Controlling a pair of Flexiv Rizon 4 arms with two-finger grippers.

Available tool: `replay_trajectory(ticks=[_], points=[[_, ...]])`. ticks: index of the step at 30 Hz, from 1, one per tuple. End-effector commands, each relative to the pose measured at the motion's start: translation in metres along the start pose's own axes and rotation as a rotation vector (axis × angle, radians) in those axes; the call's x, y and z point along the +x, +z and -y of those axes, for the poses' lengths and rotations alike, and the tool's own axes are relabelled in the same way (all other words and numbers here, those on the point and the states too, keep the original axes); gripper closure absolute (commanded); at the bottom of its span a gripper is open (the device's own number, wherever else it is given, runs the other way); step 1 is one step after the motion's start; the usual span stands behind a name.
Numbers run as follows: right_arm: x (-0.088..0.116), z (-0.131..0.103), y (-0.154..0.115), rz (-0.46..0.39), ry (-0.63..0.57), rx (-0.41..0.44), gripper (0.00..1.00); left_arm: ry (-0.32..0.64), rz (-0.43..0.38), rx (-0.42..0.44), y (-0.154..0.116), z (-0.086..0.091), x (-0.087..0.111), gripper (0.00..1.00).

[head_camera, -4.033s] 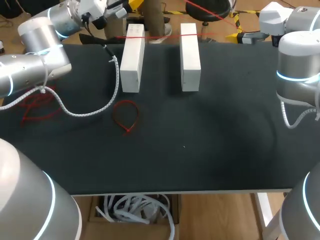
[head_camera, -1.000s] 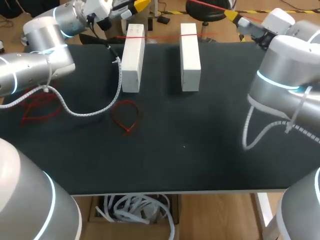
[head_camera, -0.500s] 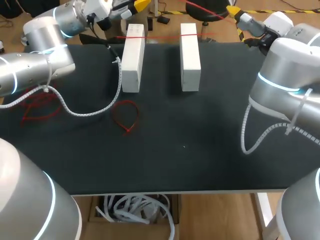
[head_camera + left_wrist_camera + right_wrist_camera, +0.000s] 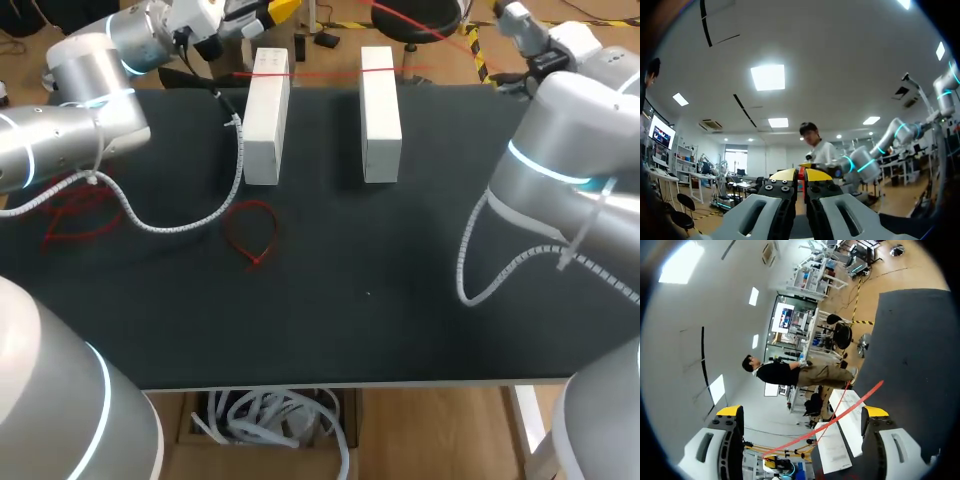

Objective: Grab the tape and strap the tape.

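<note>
Black table (image 4: 420,300): red tape (image 4: 320,72) across two white blocks (image 4: 265,115), red loop (image 4: 250,232) beside

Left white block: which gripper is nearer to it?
Left. The left gripper, shut on the red strap, hangs just beyond the far end of the left white block; the right gripper, open, is beyond the far edge of the table, well to the right.

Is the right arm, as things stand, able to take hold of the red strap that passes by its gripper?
Probably yes. The right gripper is open, and the red strap runs across the gap between its two fingers, with nothing else in that gap. It seems that it would only need to close.
</note>
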State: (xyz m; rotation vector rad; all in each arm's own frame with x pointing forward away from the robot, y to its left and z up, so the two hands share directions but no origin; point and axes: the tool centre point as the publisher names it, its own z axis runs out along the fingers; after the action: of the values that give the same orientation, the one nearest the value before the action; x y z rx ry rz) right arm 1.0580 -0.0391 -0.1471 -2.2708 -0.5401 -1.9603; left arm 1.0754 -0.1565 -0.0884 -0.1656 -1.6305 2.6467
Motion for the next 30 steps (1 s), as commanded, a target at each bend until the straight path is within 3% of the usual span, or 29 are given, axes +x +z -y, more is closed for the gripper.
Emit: replay_trajectory(ticks=[1, 4, 8, 18, 26, 27, 28, 29, 30], points=[[-0.017, 0.007, -0.004, -0.036, 0.032, -0.170, 0.00, -0.001, -0.004, 0.002, -0.001, -0.001, -0.001, 1.00], [-0.028, 0.001, -0.002, -0.082, 0.096, -0.162, 0.00, -0.001, -0.004, 0.002, -0.001, -0.001, -0.001, 1.00], [-0.034, -0.001, 0.002, -0.081, 0.100, -0.151, 0.00, -0.001, -0.004, 0.002, -0.001, -0.001, -0.001, 1.00], [-0.009, 0.008, 0.008, -0.182, 0.118, -0.133, 0.00, -0.001, -0.004, 0.002, -0.001, -0.001, -0.001, 1.00], [-0.009, 0.003, 0.001, -0.157, 0.078, -0.144, 0.00, -0.001, -0.004, 0.002, -0.001, -0.001, -0.001, 1.00], [-0.010, 0.003, 0.000, -0.144, 0.069, -0.145, 0.49, -0.001, -0.004, 0.002, -0.001, -0.001, -0.001, 1.00], [-0.011, 0.003, -0.001, -0.142, 0.068, -0.147, 0.73, -0.001, -0.004, 0.002, -0.001, -0.001, -0.001, 1.00], [-0.011, 0.003, -0.002, -0.142, 0.069, -0.147, 0.79, -0.001, -0.004, 0.002, -0.001, -0.001, -0.001, 1.00], [-0.012, 0.004, -0.003, -0.139, 0.075, -0.147, 0.76, -0.001, -0.004, 0.002, -0.001, -0.001, -0.001, 1.00]])
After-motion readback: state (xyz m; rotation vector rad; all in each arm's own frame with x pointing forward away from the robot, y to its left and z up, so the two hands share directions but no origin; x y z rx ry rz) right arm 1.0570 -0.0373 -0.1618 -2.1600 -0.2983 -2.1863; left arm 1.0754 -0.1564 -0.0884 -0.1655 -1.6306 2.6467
